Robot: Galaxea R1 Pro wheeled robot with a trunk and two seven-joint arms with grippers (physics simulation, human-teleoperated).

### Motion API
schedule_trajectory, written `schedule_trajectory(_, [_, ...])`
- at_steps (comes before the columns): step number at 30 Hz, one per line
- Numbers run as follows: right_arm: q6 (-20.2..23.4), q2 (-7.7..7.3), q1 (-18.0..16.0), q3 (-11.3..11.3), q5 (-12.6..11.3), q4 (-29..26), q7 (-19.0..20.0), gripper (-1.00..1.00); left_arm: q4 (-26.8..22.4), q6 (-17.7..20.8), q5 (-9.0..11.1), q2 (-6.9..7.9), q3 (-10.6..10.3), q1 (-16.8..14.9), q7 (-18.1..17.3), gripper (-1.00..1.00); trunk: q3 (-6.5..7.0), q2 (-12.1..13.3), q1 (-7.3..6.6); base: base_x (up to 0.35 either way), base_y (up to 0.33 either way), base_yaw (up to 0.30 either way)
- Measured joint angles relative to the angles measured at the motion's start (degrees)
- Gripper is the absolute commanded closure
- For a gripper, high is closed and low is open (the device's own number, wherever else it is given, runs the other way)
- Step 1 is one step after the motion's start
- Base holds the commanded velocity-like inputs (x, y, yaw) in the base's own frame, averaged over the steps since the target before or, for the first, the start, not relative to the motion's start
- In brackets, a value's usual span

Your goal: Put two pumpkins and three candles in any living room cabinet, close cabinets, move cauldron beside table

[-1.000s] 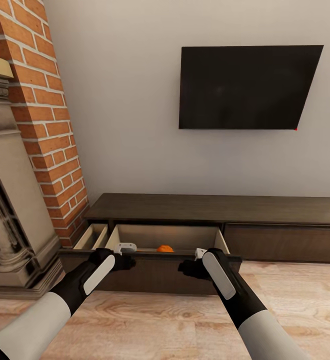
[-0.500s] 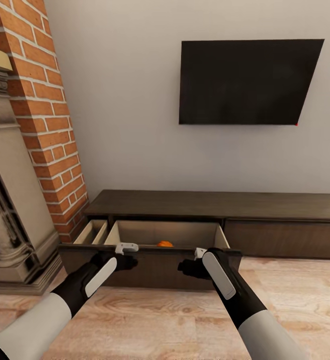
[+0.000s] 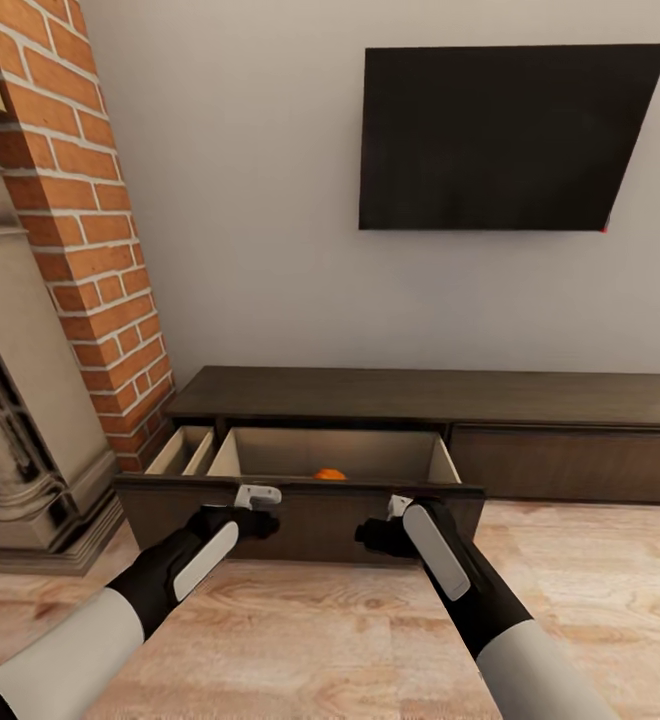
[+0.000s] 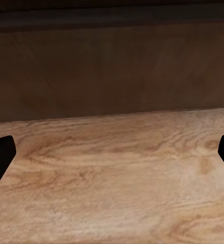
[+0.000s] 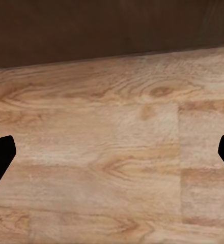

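Both grippers, left (image 3: 258, 510) and right (image 3: 385, 525), spread wide and empty, so I'd press them flat and evenly against the drawer front (image 3: 305, 515), closing the pumpkin (image 3: 329, 474) inside.

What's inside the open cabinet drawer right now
One pumpkin shows inside the cabinet, just above the pulled-out drawer front. That front hides the drawer's floor near it, so any candles or a second pumpkin can't be confirmed.
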Motion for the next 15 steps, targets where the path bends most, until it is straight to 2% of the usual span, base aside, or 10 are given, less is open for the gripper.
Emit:
schedule_trajectory(1, [-0.2, 0.00, 0.0, 0.4, 0.0, 0.0, 0.0, -1.00, 0.1, -1.4, 0.0, -0.03, -1.0, 0.0, 0.0, -1.00, -0.22, 0.0, 0.03, 0.000, 0.000, 0.000])
schedule_trajectory(4, [-1.4, -0.01, 0.0, 1.3, 0.4, 0.0, 0.0, -1.00, 0.1, -3.9, 0.0, -0.06, -2.1, 0.0, 0.0, -1.00, -0.89, -0.1, 0.10, 0.000, 0.000, 0.000])
schedule_trajectory(5, [-2.7, -0.01, 0.1, 2.3, 1.1, 0.0, 0.0, -1.00, 0.2, -5.8, 0.0, -0.04, -2.5, 0.0, 0.0, -1.00, -1.11, -0.1, 0.13, 0.000, 0.000, 0.000])
schedule_trajectory(9, [-5.6, -0.14, 0.2, 5.3, 3.3, -0.3, 0.1, -1.00, 0.2, -9.4, 0.0, -0.01, -3.0, 0.0, 0.0, -1.00, -1.99, -0.1, 0.23, 0.000, 0.000, 0.000])
schedule_trajectory(11, [-6.6, -0.24, 0.3, 6.0, 3.8, -0.9, 0.1, -1.00, 0.2, -10.9, 0.0, -0.01, -3.0, 0.1, 0.0, -1.00, -2.43, -0.1, 0.28, 0.000, 0.000, -0.010])
schedule_trajectory(13, [-8.4, -0.48, 0.6, 6.7, 4.4, -2.5, 0.2, -1.00, 0.3, -14.1, 0.0, 0.04, -3.1, 0.4, 0.0, -1.00, -2.38, -0.2, 0.28, 0.000, 0.000, -0.074])
schedule_trajectory(15, [-9.3, -0.57, 0.7, 6.9, 4.5, -3.3, 0.1, -1.00, 0.3, -15.3, 0.1, 0.06, -3.1, 0.5, 0.0, -1.00, -2.29, -0.2, 0.28, 0.000, 0.000, -0.087])
